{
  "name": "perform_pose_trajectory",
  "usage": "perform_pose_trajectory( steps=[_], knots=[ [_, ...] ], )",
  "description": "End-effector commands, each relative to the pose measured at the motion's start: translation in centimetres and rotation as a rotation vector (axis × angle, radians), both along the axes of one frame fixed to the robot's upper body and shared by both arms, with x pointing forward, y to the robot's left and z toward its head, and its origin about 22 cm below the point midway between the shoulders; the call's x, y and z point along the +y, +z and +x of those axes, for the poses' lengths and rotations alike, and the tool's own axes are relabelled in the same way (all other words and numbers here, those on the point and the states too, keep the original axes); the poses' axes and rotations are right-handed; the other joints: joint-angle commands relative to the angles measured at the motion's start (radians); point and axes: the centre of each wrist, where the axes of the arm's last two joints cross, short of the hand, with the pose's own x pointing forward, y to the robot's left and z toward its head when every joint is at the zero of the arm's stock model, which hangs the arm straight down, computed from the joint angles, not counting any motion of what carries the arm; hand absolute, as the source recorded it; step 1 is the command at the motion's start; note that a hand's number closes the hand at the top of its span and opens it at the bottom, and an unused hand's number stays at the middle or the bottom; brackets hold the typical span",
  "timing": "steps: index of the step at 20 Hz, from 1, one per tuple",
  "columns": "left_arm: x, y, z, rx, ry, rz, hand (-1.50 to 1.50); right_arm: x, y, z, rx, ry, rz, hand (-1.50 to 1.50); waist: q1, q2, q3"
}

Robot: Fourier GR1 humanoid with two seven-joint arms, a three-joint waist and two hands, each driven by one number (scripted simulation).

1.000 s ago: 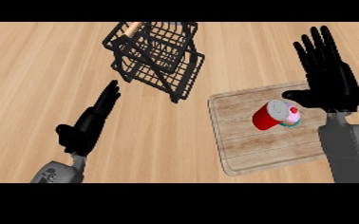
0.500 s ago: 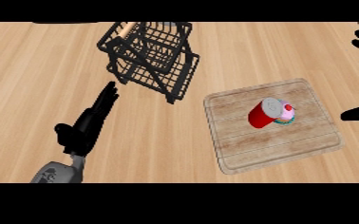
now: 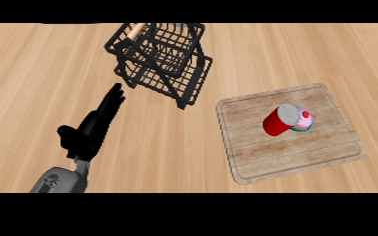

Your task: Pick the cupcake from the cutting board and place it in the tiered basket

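While the left hand [image 3: 90,130] rests at the near left with its fingers straight and released, holding nothing, the right hand is absent from the head view. This is the change to log: one second ago the right hand hovered open just above the far right edge of the cutting board [image 3: 260,162]; half a second ago only a trace of it showed at the right border; now none. The view has hardly shifted, so board and basket sit almost where they were.

The cupcake [image 3: 303,121] is on the cutting board at the near right, touching a red can [image 3: 279,121] that stands upright just to its left. The tiered basket [image 3: 161,60] stands at the far centre-left, well apart from the board.

Judgement: no grasp has begun. The right hand's state cannot be told. The can crowds the cupcake's left side, so an approach from the right or above seems safer.
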Motion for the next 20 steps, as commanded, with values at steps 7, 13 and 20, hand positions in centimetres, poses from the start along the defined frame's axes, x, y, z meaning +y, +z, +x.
perform_pose_trajectory(
  steps=[7,13,20],
  knots=[
    [0.1,-0.9,-0.9,-0.012,-0.008,-0.006,0.00,0.5,-2.1,-2.4,0.017,-0.092,-0.066,-1.50,0.006,0.001,0.001],
    [-0.8,-0.4,-0.5,-0.012,-0.043,-0.002,0.00,2.1,-3.3,-0.7,0.088,-0.180,-0.194,-1.50,0.020,0.004,0.001],
    [-0.3,-0.9,-0.3,-0.002,-0.015,-0.007,0.00,1.9,-9.4,0.6,0.149,-0.162,-0.143,-1.50,0.018,0.004,0.002]
  ],
)
